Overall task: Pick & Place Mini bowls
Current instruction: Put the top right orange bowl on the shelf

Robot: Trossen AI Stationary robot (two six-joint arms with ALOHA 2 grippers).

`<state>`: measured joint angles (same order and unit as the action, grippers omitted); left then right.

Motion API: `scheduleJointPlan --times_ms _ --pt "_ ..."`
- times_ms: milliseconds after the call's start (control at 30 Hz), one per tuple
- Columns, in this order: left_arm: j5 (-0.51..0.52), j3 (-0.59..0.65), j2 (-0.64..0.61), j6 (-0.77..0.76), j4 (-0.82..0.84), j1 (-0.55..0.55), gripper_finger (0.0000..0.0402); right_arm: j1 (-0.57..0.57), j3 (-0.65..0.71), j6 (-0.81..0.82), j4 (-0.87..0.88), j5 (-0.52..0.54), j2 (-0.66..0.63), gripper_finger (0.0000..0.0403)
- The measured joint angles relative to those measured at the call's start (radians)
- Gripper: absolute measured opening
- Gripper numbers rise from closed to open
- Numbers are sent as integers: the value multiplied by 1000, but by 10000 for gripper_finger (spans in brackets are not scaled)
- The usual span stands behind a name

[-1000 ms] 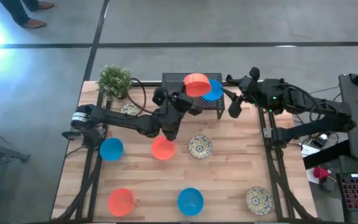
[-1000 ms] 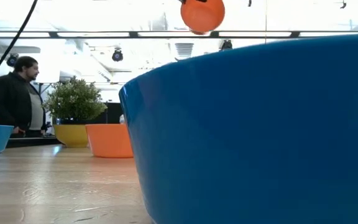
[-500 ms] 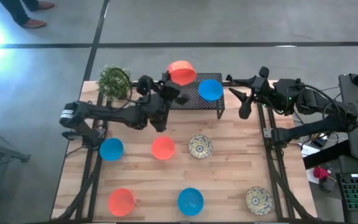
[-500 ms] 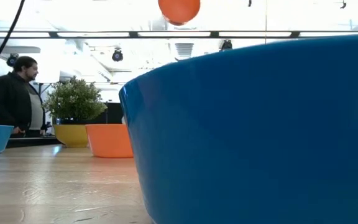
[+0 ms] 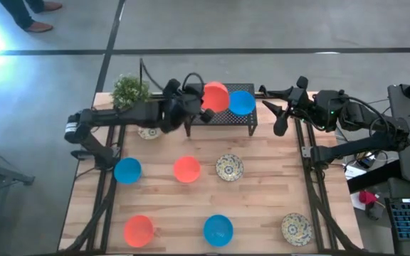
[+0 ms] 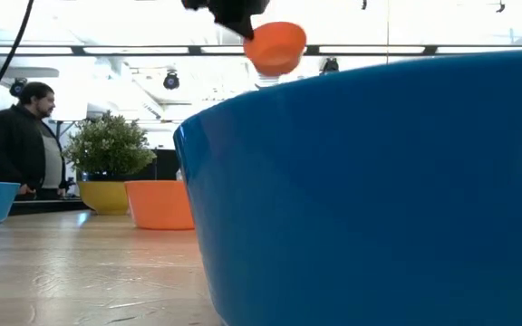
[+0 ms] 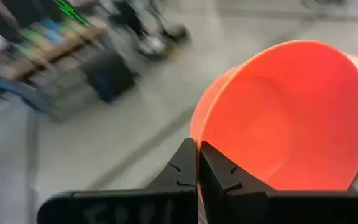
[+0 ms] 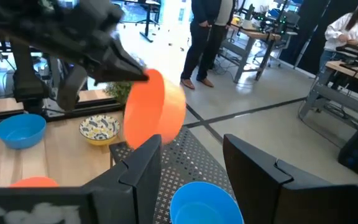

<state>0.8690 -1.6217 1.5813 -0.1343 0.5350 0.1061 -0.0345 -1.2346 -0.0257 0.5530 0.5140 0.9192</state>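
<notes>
My left gripper (image 5: 203, 114) is pinching the rim of an orange-red bowl (image 5: 215, 97), with both fingers pressed tight on its thin edge. The bowl is tipped up on its side, in the air over the black rack (image 5: 219, 116) at the upper middle of the high view. A blue bowl (image 5: 241, 102) already sits on the rack, just beside mine.

My right gripper (image 5: 279, 114) waits at the right end of the rack, partly open and holding nothing.

I think I am about to set my bowl down on the rack. Here is what could go wrong. I only hold a small bit of the rim, so the bowl might slip and fall. It is tipped, so it could land on its edge and roll off the rack onto the tabletop (image 5: 262, 192). It could also bump the blue bowl and push it away.
</notes>
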Motion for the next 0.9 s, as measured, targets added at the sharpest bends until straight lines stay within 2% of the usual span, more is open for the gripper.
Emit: scheduleJointPlan --times_ms 100,267,400,667,767,900 --pt "-208 -23 0 -45 99 73 0 0 0 0 5 0 0 169" --pt "-404 -40 0 -11 190 182 0 0 0 0 32 0 1 164" --pt "-578 -46 2 9 199 256 0 0 0 0 36 0 1 162" --pt "-679 -46 49 28 245 338 0 0 0 -21 60 -5 1 162" --pt "-725 -46 77 44 252 351 0 0 1 -45 89 -69 0 162" --pt "-771 -61 120 65 251 365 0 0 1 -69 91 -206 -1 162"
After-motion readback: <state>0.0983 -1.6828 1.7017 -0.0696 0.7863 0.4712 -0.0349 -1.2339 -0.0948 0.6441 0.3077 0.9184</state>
